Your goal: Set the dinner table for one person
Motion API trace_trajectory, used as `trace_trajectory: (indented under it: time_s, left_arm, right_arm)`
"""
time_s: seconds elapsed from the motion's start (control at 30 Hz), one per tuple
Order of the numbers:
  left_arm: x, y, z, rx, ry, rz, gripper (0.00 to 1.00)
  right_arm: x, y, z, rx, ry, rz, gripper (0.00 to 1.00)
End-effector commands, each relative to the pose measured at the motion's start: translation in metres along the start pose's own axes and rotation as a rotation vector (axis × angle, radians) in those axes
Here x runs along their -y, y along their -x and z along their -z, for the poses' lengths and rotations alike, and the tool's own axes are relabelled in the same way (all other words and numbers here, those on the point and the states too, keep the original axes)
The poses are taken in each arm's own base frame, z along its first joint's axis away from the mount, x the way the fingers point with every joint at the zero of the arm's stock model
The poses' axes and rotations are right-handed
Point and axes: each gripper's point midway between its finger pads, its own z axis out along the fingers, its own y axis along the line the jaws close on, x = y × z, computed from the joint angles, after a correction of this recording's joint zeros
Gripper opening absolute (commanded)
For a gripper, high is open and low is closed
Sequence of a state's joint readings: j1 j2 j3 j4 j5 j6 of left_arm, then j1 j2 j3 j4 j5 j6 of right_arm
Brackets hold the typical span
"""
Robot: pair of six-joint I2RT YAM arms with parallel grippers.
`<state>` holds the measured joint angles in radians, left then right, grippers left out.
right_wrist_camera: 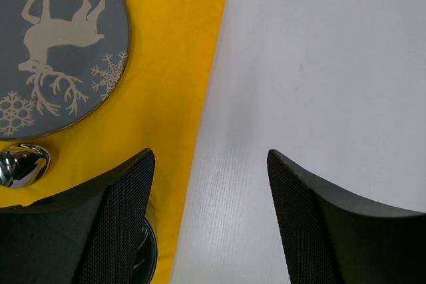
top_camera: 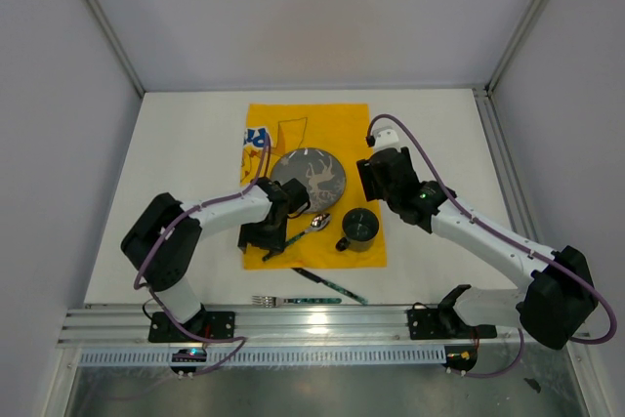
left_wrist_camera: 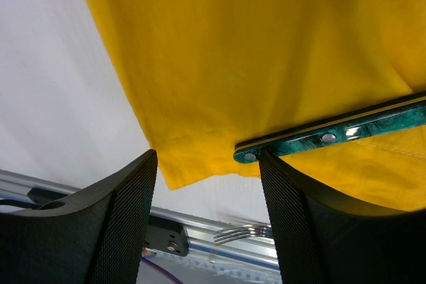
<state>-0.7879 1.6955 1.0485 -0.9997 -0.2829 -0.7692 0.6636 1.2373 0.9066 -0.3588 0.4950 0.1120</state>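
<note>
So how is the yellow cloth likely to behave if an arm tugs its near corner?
Probably floppy: the yellow cloth shows faint wrinkles and a thin hemmed edge, so a lifted corner should fold rather than raise the sheet. The plate and mug sit on it, so a pull would likely drag them or bunch it.

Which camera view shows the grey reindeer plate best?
The top external view: almost the whole plate lies in frame on the yellow cloth. The right wrist view is sharper but cuts it off at the edge. The left wrist view shows none of it.
</note>
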Motion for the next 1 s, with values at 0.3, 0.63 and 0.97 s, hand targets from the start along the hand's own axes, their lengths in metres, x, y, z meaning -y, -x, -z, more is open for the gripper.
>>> trace_trajectory:
  time_s: [0.3, 0.63, 0.97]
  left_arm:
    - [0.020, 0.001, -0.012, -0.009, -0.039, 0.033, 0.65]
    - [0.006, 0.013, -0.013, 0.016, 0.073, -0.011, 0.65]
    - [0.006, 0.026, 0.000, 0.044, 0.079, -0.018, 0.65]
  right_arm:
    - [-0.001, 0.018, -0.001, 0.057, -0.002, -0.047, 0.73]
    - [0.000, 0.017, -0.001, 0.056, -0.007, -0.040, 0.73]
    - [-0.001, 0.016, -0.002, 0.052, -0.003, -0.038, 0.73]
